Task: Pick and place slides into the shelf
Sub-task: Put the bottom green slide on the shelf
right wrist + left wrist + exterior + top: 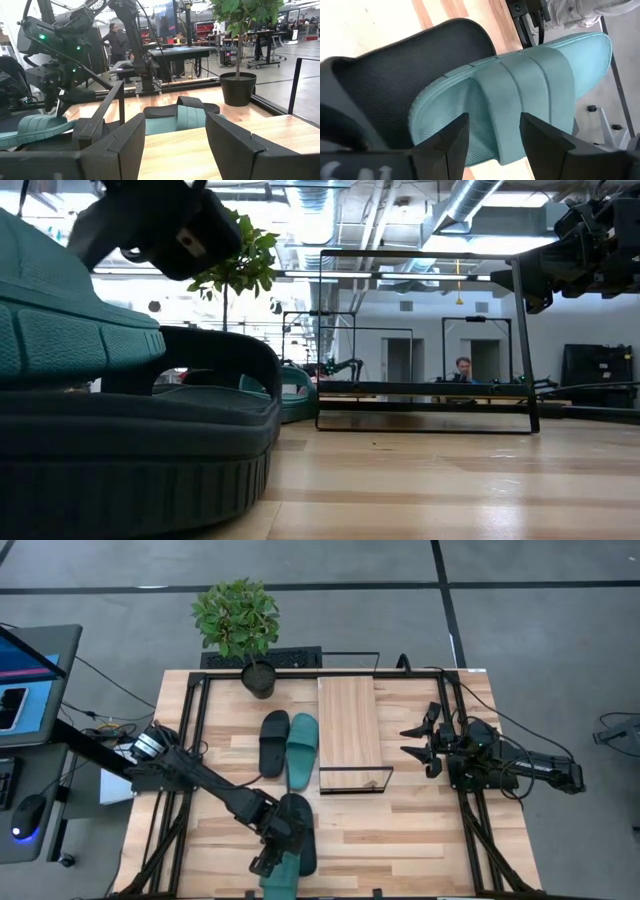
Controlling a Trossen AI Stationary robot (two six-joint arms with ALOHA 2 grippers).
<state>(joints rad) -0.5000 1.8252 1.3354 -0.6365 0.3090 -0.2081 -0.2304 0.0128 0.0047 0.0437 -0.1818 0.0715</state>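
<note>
Near the table's front edge a teal slide (pixel 283 878) (pixel 520 85) lies tilted, partly resting on a black slide (pixel 301 825) (pixel 395 75). One end of the teal slide reaches past the table's edge. My left gripper (pixel 270 860) (pixel 495 135) hovers open just above the teal slide, slanting down, with one finger over the footbed and the other over the ribbed strap (pixel 530 70). A second black slide (pixel 274 743) and a second teal slide (pixel 303 750) lie flat beside the shelf (pixel 350 720). My right gripper (pixel 418 740) (pixel 172 145) waits open, level, right of the shelf.
A potted plant (pixel 240 625) stands at the table's far edge, left of the shelf. The shelf's black wire frame (pixel 525 350) rises above its wood board. Bare tabletop (pixel 400 840) lies between the near slides and the right arm. People show in the room behind.
</note>
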